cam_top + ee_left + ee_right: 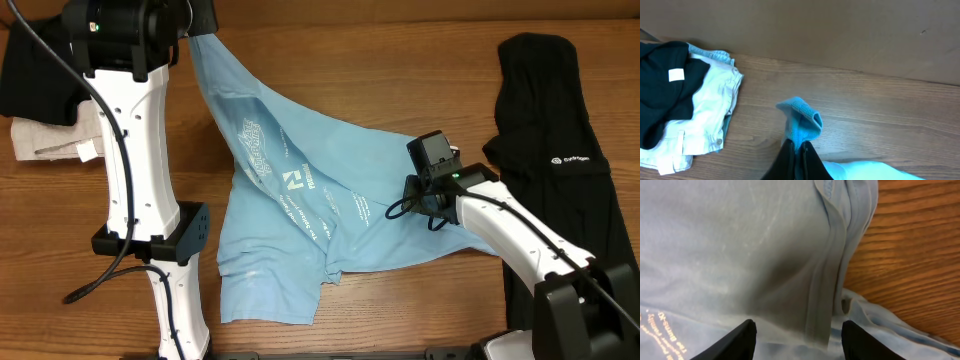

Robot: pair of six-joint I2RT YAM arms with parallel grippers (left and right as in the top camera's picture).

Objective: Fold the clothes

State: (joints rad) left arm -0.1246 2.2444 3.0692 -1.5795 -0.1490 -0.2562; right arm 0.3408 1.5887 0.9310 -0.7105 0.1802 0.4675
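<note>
The light blue T-shirt (300,200) with white lettering lies spread and crumpled across the table's middle. One corner is stretched up to the far left, where my left gripper (800,146) is shut on it; the pinched blue hem (802,120) sticks out above the fingers. My right gripper (799,330) is open, its fingers spread just above the shirt's right part (750,255), over a hemmed edge (840,240). In the overhead view the right gripper (415,195) sits at the shirt's right edge. The long black garment (550,130) with a small white logo lies at the right.
A pile of folded clothes, black (665,90) over white (705,115), sits at the far left of the table (40,100). Bare wood table (400,60) shows behind the shirt. A brown wall (840,30) runs along the table's back edge.
</note>
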